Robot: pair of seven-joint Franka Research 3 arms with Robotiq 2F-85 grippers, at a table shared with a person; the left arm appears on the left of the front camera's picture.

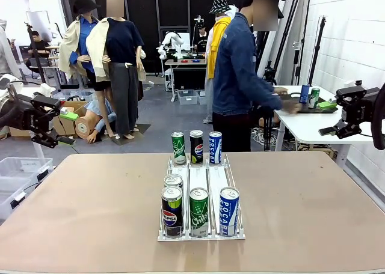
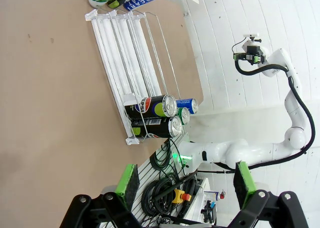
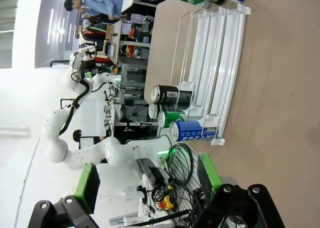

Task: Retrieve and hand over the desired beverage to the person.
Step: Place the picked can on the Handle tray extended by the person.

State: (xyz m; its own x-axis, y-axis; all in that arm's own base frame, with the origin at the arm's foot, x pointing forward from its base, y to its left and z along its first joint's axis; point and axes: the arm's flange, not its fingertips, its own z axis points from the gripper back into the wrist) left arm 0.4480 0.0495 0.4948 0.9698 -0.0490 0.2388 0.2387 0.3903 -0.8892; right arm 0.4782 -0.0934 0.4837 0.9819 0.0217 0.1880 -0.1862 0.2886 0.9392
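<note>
My two arms are white and round, like fat pipes with bendy joints. My left gripper (image 2: 182,187) is black, and its fingers have bright green pads (image 2: 127,179). My right gripper (image 3: 150,183) looks the same, black with green pads (image 3: 87,188). Small round screws sit on the black parts. A black cable runs along my white arm.

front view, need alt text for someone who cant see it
A white can rack sits mid-table holding four drink cans, with three more just behind it. Beyond it the person in a denim jacket faces a side table. The left claw and right claw hover open at the edges.
</note>
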